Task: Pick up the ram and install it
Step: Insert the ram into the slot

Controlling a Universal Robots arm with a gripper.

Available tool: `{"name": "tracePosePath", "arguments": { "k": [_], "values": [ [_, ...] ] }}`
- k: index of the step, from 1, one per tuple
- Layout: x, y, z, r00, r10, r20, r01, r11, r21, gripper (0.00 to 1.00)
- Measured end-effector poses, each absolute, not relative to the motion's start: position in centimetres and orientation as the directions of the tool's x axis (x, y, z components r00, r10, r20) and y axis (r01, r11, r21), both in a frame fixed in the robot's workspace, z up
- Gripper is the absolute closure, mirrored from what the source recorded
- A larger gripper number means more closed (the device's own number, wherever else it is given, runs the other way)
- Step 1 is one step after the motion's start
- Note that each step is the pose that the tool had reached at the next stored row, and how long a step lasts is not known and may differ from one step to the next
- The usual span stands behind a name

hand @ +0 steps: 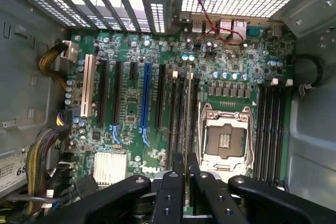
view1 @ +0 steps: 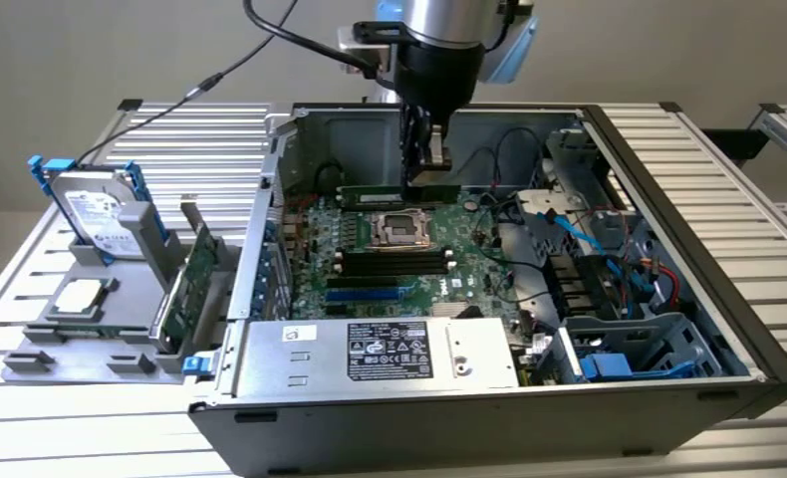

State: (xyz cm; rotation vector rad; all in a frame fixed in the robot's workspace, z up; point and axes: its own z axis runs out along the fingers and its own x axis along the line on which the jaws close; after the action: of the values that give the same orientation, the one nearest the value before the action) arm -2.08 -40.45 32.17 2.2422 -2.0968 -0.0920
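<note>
Arm reaches down into the open computer case (view1: 659, 214), which lies on its side on the slatted tabletop (view1: 712, 139).

Fingers (view1: 431, 144) (hand: 170, 192): closed on the ram (view1: 374, 193) (hand: 187, 108), pinching it near the middle. The stick is on edge, with its length running along the memory slots.

Ram position: over the motherboard (view1: 367, 274) (hand: 131, 108), just beside the processor socket (view1: 400, 227) (hand: 227, 137), in line with the slots on that side. In the wrist view it shows edge-on as a thin strip between two dark slots. I cannot tell whether its lower edge touches a slot or hangs just above one.

The bank of four slots (view1: 393, 261) (hand: 270, 124) on the socket's other side is bare.

To the exterior view's left, outside the case: a grey stand (view1: 68, 344) holding a hard drive (view1: 95, 214) upright, and a green expansion card (view1: 194, 274) standing on edge next to the case wall.
</note>
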Motion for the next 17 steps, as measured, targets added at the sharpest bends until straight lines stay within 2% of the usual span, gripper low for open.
{"name": "tracePosePath", "arguments": {
  "k": [17],
  "values": [
    [-2.1, -40.9, 29.1, 0.067, -0.998, 0.004, -0.994, -0.066, 0.092, 0.86]
  ]
}}
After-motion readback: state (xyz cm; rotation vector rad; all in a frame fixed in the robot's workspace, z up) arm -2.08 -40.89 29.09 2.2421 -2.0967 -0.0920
